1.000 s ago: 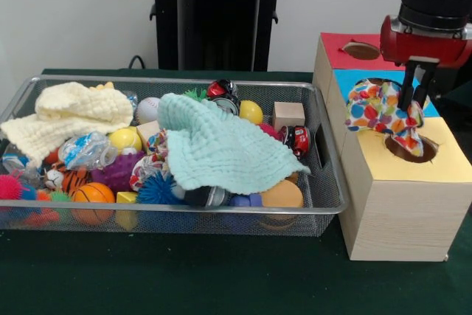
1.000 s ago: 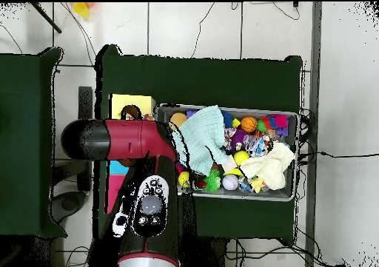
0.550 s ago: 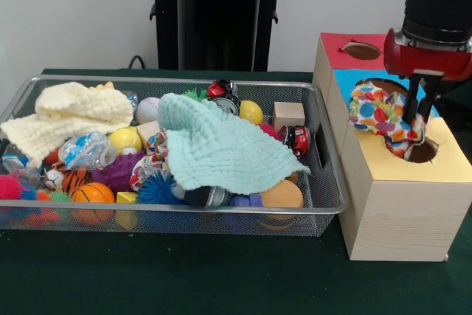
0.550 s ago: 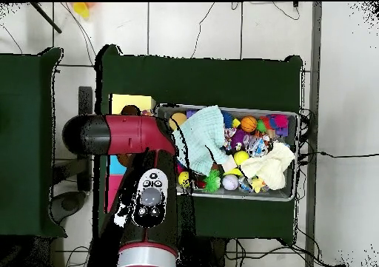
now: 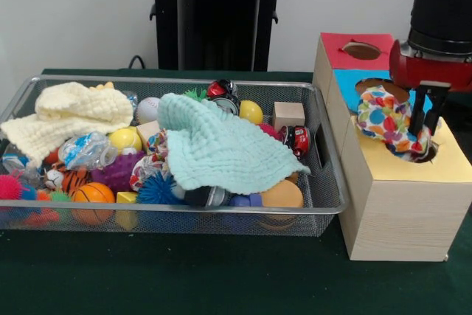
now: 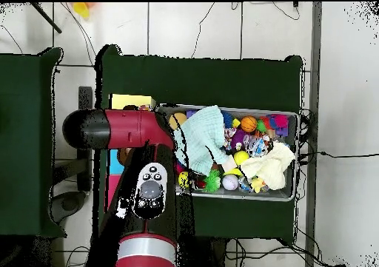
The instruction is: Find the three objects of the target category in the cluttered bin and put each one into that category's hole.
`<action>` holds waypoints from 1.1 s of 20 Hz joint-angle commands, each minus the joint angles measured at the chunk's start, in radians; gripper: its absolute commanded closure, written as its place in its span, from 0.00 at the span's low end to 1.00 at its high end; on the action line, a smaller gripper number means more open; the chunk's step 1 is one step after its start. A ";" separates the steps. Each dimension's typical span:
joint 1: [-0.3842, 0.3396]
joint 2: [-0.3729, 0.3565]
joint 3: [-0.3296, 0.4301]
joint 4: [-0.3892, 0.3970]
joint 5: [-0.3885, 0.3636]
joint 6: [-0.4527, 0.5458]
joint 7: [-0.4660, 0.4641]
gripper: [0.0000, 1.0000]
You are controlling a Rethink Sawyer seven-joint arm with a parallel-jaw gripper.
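I have the pincer (image 5: pixel 426 132) down at the yellow hole (image 5: pixel 425 151) of the sorting box (image 5: pixel 398 204), its two dark fingers (image 5: pixel 417 112) standing a little apart, and I cannot tell from the front view whether they grip the spotted cloth (image 5: pixel 387 117) or have let it go; the overhead view hides all of that under the arm (image 6: pixel 118 129). The cloth sits bunched on the box top, its lower end tucked into the yellow hole, most of it heaped toward the blue hole (image 5: pixel 369 83) beside it. It is white with bright dots of red, blue, orange, yellow and green. I judge it light, limp and not fragile: it will fold and drape instead of dropping cleanly, and a loose corner could snag on the rim, so I would pinch it at a thick gathered fold near its middle and push that part down. In the wire bin (image 5: pixel 328 204) on the desk (image 5: pixel 184 278) I see two more soft pieces, a mint cloth (image 5: pixel 221 149) spread over the toys and a cream cloth (image 5: pixel 66 116) at the far end; both look thicker, easy to grab at a raised ridge, likely to drag small toys along
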 commanded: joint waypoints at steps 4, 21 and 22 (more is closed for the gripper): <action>-0.050 0.073 0.057 -0.041 0.027 -0.085 0.164 1.00; -0.054 0.128 0.070 -0.060 0.031 -0.135 0.159 1.00; -0.055 0.134 0.073 -0.060 0.031 -0.142 0.159 1.00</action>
